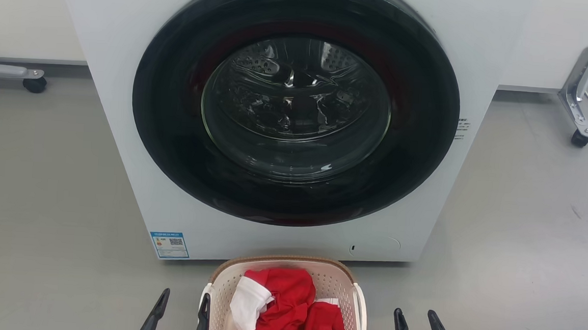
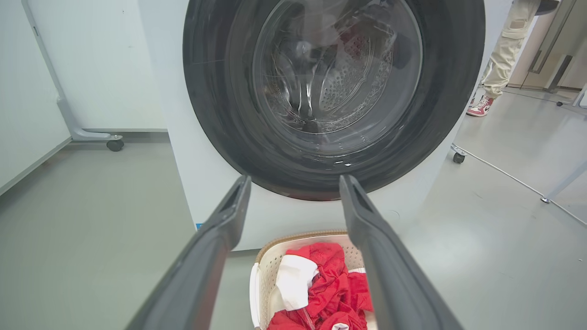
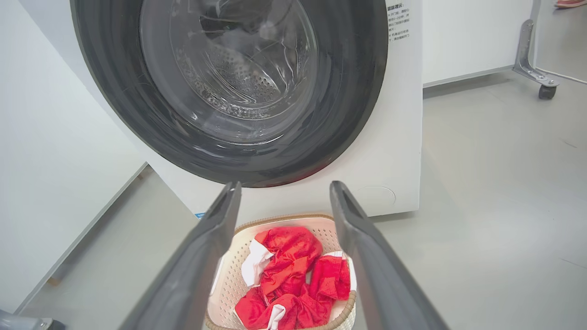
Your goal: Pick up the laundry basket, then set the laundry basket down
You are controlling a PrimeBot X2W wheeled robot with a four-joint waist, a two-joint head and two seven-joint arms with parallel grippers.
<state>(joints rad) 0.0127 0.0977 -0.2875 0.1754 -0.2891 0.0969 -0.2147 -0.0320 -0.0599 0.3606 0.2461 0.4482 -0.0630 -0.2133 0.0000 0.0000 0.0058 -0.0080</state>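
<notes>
At the bottom centre of the head view, the laundry basket stands on the grey floor just in front of the washing machine, with red clothes heaped inside. The left gripper, lower left, and the right gripper, lower right, both have their fingers spread and grasp nothing. The left one is just beside the basket. By this, lifting and setting down both seem left to do.

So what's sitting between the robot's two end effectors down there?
The laundry basket, holding red and white cloth, sits between the left end effector and right end effector in the head view.
</notes>
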